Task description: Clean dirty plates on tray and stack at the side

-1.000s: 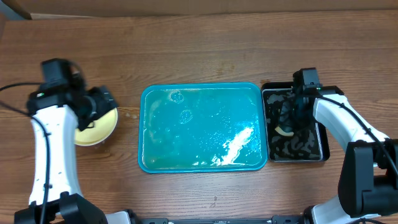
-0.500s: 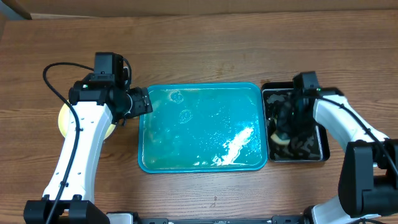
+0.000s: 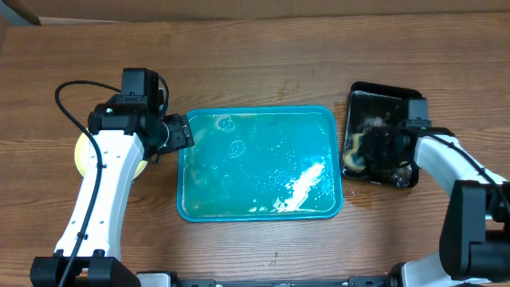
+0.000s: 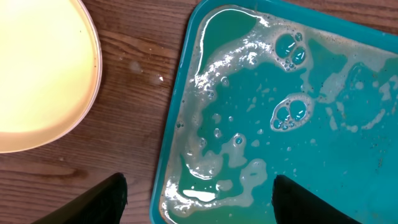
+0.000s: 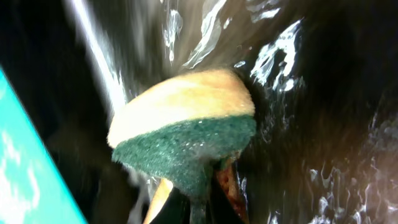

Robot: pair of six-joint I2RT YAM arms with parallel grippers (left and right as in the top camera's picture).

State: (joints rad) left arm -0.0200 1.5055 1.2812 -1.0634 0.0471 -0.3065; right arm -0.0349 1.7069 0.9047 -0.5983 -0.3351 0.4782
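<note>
Overhead: the tray at frame centre holds only suds and no plates. A pale yellow plate lies on the desk at left, under my left arm, though I cannot tell whether others lie beneath it, and washing is still going on at the black tray. Left wrist: my left hand gapes wide and empty over the tray's left rim. Right wrist: through the blur, my right hand seems pinched on the sponge over the black tray.

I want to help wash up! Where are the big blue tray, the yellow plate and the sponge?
Large rectangular teal-blue plastic tray (image 3: 255,163): overhead view, its wet bottom.
Round pale yellow plate (image 4: 34,68): left wrist view, its face.
Yellow-and-green sponge (image 5: 186,106): right wrist view, its yellow top.
</note>
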